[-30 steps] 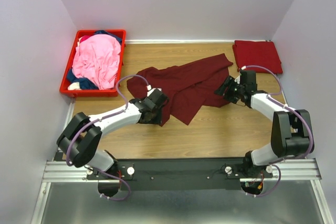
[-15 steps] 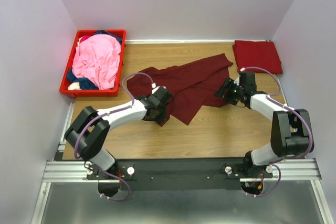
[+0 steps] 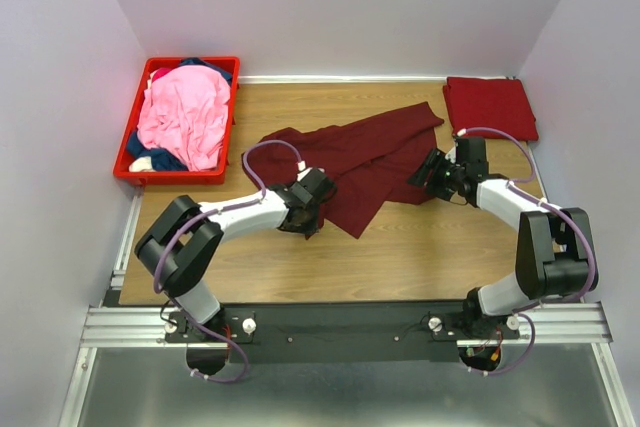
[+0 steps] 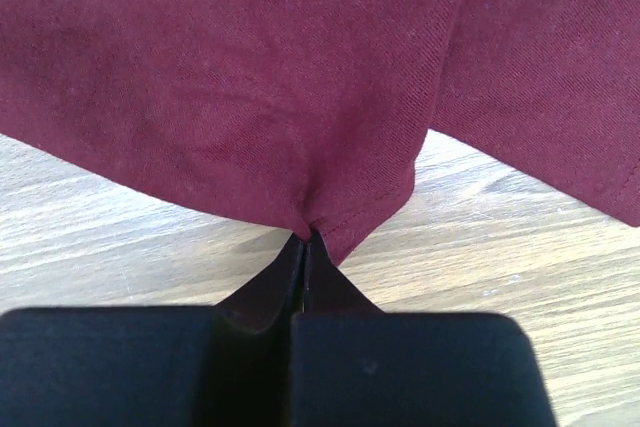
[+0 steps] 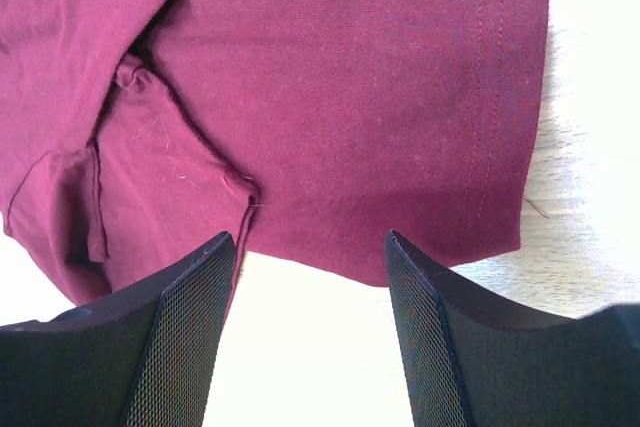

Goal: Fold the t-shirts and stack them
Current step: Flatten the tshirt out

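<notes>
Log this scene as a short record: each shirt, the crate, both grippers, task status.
spread shirt: maroon t-shirt, crumpled and unfolded at mid-table
folded shirt: dark red t-shirt, flat at the far right corner
crate: red crate, far left, holding the pink t-shirt on top of a navy t-shirt
left gripper: shut, pinching the maroon t-shirt's near edge
right gripper: open, fingers at the maroon t-shirt's hem, nothing gripped
surface: wooden table
status: one shirt folded, the maroon one not yet
</notes>
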